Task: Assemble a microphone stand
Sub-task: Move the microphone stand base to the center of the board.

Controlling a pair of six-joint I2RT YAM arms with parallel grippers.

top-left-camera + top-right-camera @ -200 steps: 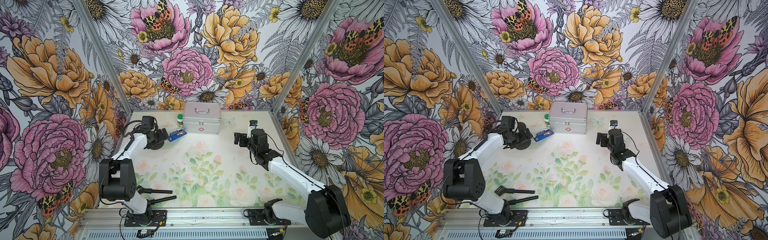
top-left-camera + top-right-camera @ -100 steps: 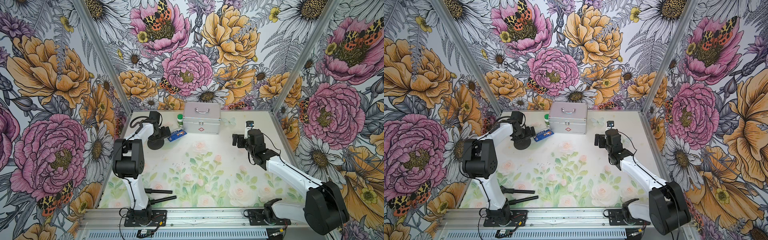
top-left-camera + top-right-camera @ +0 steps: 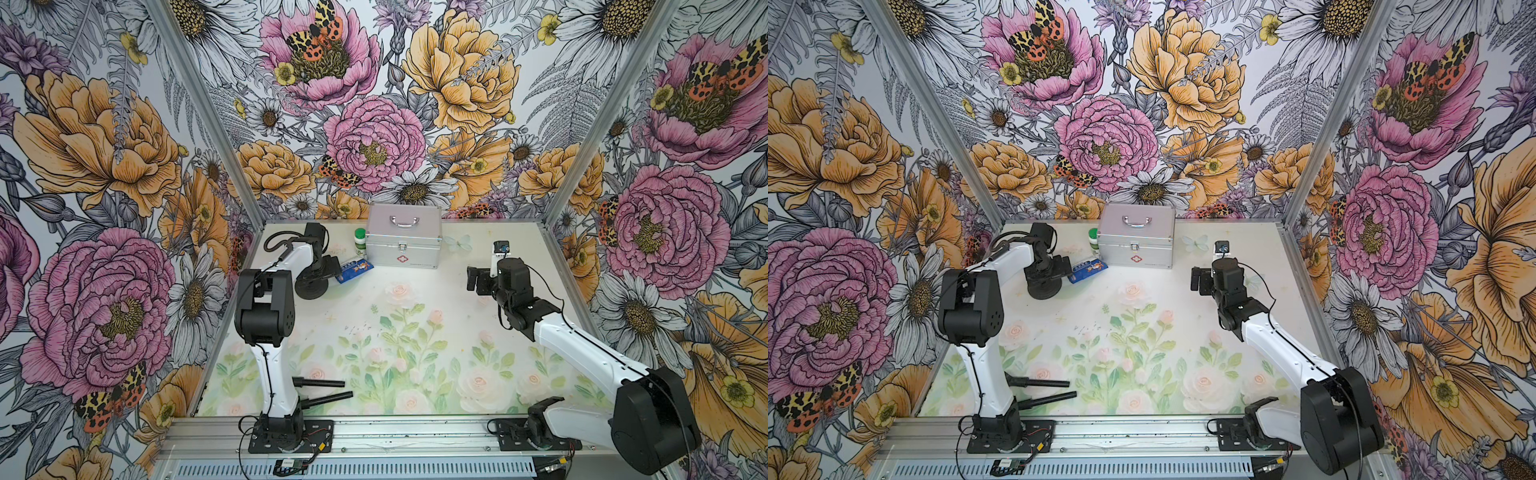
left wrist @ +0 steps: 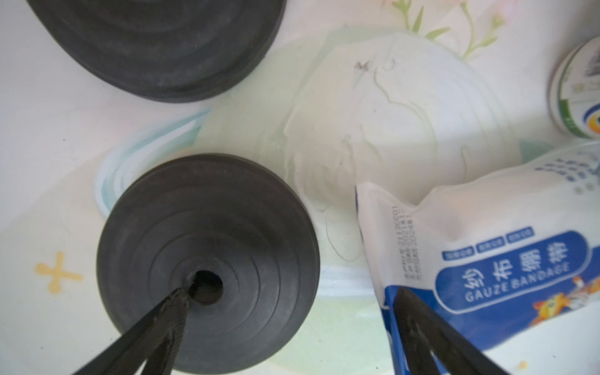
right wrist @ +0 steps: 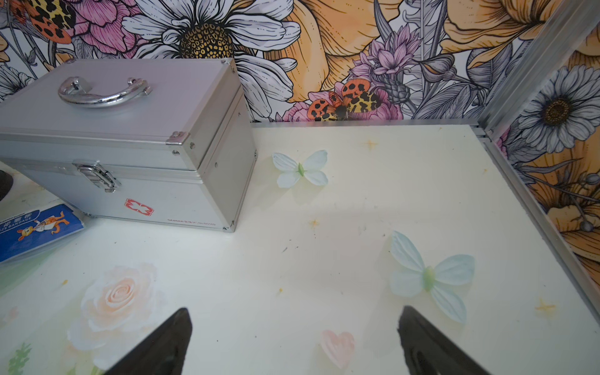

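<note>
The black round base [image 3: 311, 286] of the stand lies at the far left of the table in both top views [image 3: 1043, 289]. Its ringed top and centre hole show at the lower left of the left wrist view [image 4: 207, 246]. My left gripper [image 4: 292, 298] hangs open just above it [image 3: 330, 266]. One fingertip [image 4: 175, 302] sits over the rim of the hole. A second black disc [image 4: 156, 42] shows in the left wrist view, cut by the frame edge. Two black rods [image 3: 322, 383] [image 3: 329, 399] lie at the front left. My right gripper [image 5: 295, 324] is open and empty over the right side [image 3: 478, 280].
A blue and white gauze bandage pack [image 4: 480, 246] lies right beside the base, under my other left finger. A green-capped bottle [image 3: 360, 241] and a silver first-aid case [image 3: 403, 237] stand at the back. Flowered walls close in three sides.
The left arm's elbow has swung up and towards the middle, and its gripper has shifted right over the base. The right gripper has drifted slightly back and left. Both stay open.
</note>
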